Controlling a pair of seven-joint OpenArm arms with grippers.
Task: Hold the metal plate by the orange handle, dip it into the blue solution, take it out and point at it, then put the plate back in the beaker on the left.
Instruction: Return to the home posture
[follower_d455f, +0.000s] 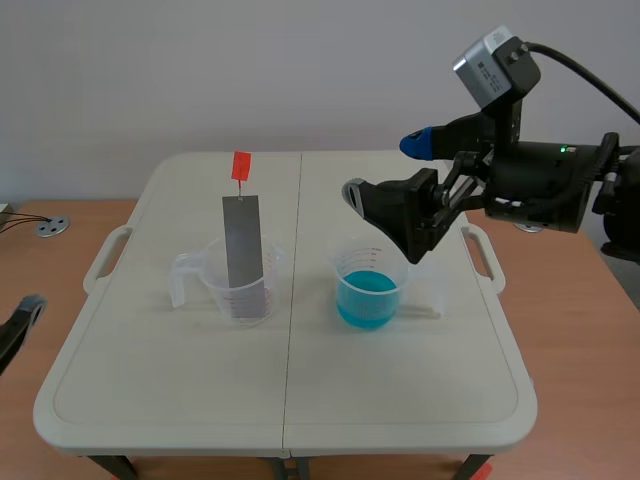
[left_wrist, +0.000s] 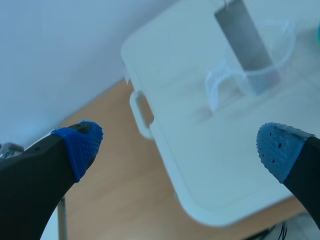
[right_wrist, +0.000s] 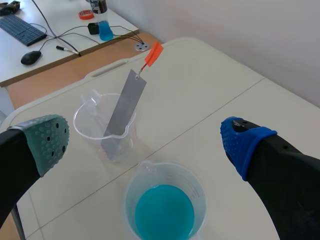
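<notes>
The grey metal plate (follower_d455f: 242, 250) stands upright in the clear beaker (follower_d455f: 235, 285) at the table's left, its orange handle (follower_d455f: 241, 165) on top. The beaker of blue solution (follower_d455f: 368, 290) sits to the right of it. My right gripper (follower_d455f: 385, 170) hovers open above and just behind the blue beaker (right_wrist: 165, 205), holding nothing; the plate (right_wrist: 125, 105) and handle (right_wrist: 154, 54) lie ahead of it. My left gripper (left_wrist: 180, 145) is open and empty, low beyond the table's left edge, with the plate (left_wrist: 245, 35) and clear beaker (left_wrist: 255, 70) far ahead.
The white folding table (follower_d455f: 290, 400) has carry handles on both sides (follower_d455f: 105, 255) (follower_d455f: 485, 250). A wooden surface surrounds it, with a round metal cap (follower_d455f: 52, 227) at the left. A desk with a keyboard (right_wrist: 22, 30), mouse (right_wrist: 31, 57) and cables lies beyond.
</notes>
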